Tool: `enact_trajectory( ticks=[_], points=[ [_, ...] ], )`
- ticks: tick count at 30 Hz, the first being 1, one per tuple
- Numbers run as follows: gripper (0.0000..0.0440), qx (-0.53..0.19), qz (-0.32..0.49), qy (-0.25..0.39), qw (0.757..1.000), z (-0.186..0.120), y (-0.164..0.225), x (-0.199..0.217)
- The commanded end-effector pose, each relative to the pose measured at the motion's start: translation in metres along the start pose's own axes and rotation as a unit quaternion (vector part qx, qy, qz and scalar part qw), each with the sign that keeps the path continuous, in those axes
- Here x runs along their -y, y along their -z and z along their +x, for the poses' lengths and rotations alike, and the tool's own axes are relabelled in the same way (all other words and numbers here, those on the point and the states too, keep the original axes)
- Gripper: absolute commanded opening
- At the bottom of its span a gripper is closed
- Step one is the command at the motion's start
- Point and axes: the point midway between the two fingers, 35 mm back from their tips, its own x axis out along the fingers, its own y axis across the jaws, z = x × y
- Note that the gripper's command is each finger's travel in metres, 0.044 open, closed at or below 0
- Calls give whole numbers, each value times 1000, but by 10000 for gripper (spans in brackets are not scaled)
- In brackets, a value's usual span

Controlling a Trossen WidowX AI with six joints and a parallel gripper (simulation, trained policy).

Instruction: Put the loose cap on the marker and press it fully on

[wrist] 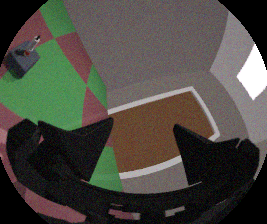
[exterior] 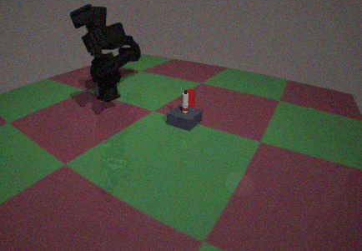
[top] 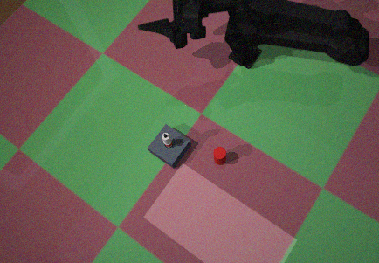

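Note:
The white marker (top: pixel 166 138) (exterior: pixel 185 100) (wrist: pixel 35 44) stands upright in the dark grey holder block (top: pixel 168 155) (exterior: pixel 178 121) (wrist: pixel 24 66), with its dark tip up and bare. The red cap (top: pixel 219 155) (exterior: pixel 192 97) stands loose on the table beside the block, apart from it. In the exterior view it is partly behind the marker, and it does not show in the wrist view. My gripper (top: pixel 136 8) (wrist: pixel 144 124) is open and empty. It is raised well away from the marker and cap, at the top of the top view.
The table top (top: pixel 100 134) (exterior: pixel 158 169) has a green and dark red checker pattern. A paler pink patch (top: pixel 218 212) lies in front of the block and cap in the top view. The wrist view shows a brown door with a white frame beyond the table.

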Motion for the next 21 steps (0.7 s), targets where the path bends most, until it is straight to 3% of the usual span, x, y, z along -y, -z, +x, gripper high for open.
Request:
enact_trajectory(
  ticks=[1,7,9,21],
  points=[
    [375,0,3,-5,1000,0,0,-1],
    [226,5,22,-33,999,2,-6,-4],
    [198,6,29,-44,999,3,-7,-5],
    [230,8,46,-113,992,4,-17,-12]
  ],
)
